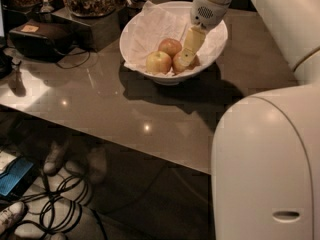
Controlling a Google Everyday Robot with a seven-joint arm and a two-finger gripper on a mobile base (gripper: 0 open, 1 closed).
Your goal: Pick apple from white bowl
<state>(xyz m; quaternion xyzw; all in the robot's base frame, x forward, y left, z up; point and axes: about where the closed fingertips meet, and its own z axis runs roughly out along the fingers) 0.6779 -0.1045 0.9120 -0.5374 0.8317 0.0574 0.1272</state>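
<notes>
Camera view. Inside the wide, shallow, glossy white bowl (165, 77), lined with crumpled white paper: three round apples bunched together. At the bowl's right side, the orange-red apple with yellow patches (177, 66), partly covered by the pale yellow gripper (186, 59) reaching down from the white arm. Cannot tell whether spread or pinching it. Toward the bowl's left, a paler yellow-green apple (159, 62); toward its back, a redder apple (170, 46). Under the bowl, a glossy brown table (125, 114); left of the bowl, a black box (40, 36).
</notes>
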